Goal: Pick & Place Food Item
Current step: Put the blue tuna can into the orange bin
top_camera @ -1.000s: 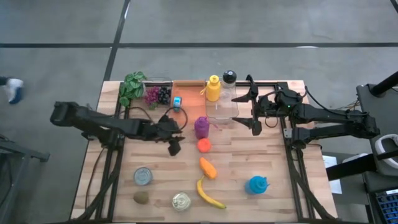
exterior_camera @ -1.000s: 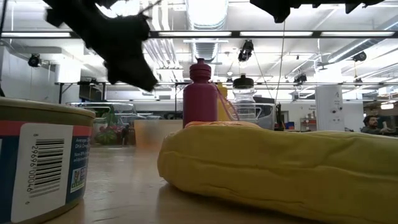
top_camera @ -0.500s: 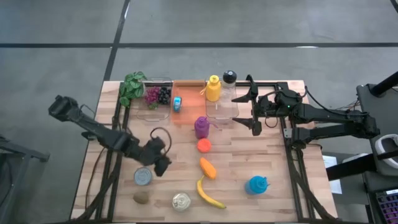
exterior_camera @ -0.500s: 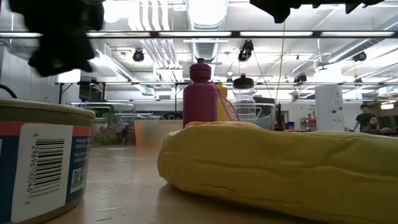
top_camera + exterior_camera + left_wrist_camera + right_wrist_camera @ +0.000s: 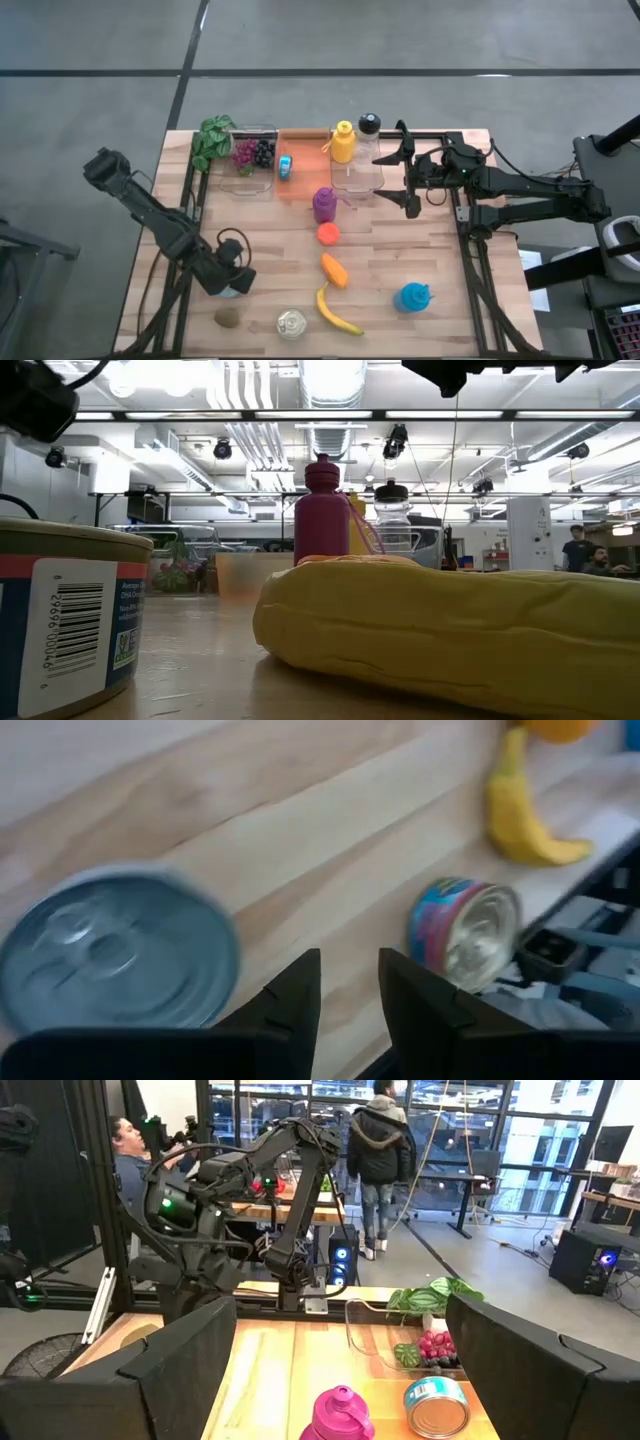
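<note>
Near the table's front left corner my left gripper [image 5: 238, 281] hangs slanting down over a silver can [image 5: 115, 955]. Its fingers [image 5: 350, 988] stand a narrow gap apart, beside the can, with only bare wood between them. A yellow banana [image 5: 335, 312], an orange vegetable [image 5: 334, 270], a red-orange fruit [image 5: 328, 233] and a brown kiwi [image 5: 227, 318] lie on the table. A clear box [image 5: 253, 155] at the far side holds grapes. At the far right my right gripper [image 5: 404, 172] waits level and open, holding nothing.
A second can [image 5: 292, 323] lies between kiwi and banana. A purple bottle [image 5: 324, 204], a yellow bottle [image 5: 343, 142], a clear bottle [image 5: 369, 150] and a blue bottle [image 5: 413, 297] stand on the table. Green leaves [image 5: 212, 140] lie at the far left corner. People [image 5: 380, 1140] stand beyond the table.
My left gripper has swung from the middle of the table, beside the purple bottle, toward the near left, ending over the silver can. It has rolled about its own axis on the way. In the low view it has gone off to the upper left.
</note>
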### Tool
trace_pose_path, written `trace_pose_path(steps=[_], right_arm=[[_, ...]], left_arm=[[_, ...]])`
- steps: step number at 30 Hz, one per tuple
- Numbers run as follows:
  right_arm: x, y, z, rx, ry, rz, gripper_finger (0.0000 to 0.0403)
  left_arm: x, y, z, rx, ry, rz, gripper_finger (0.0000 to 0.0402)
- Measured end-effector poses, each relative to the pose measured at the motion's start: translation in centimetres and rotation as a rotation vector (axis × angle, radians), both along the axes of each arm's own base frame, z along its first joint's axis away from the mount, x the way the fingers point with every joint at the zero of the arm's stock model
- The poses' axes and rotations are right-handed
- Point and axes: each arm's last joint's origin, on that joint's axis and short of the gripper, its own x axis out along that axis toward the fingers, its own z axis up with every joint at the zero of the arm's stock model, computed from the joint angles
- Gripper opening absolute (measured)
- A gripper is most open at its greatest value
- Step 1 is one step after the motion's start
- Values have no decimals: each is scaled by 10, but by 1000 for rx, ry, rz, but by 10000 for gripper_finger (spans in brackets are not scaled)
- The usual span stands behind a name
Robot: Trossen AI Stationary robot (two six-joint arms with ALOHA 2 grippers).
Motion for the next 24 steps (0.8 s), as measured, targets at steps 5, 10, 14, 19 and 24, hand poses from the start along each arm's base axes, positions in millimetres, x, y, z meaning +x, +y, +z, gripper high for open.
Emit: trace_pose_path(steps=[5, 10, 14, 19, 24], right_arm=[[0, 0, 0, 0, 0, 0, 359], [0, 0, 0, 0, 0, 0, 359], [0, 0, 0, -6, 0, 0, 359], [0, 0, 0, -8, 0, -1, 359], [0, 0, 0, -8, 0, -1, 359]], left_arm=[[-5, 4, -3, -4, 89, 58, 108], [-10, 7, -7, -7, 155, 108, 108], [-12, 8, -15, -3, 191, 143, 108], [-11, 6, -27, 27, 257, 141, 108], [-9, 4, -37, 29, 321, 155, 109]])
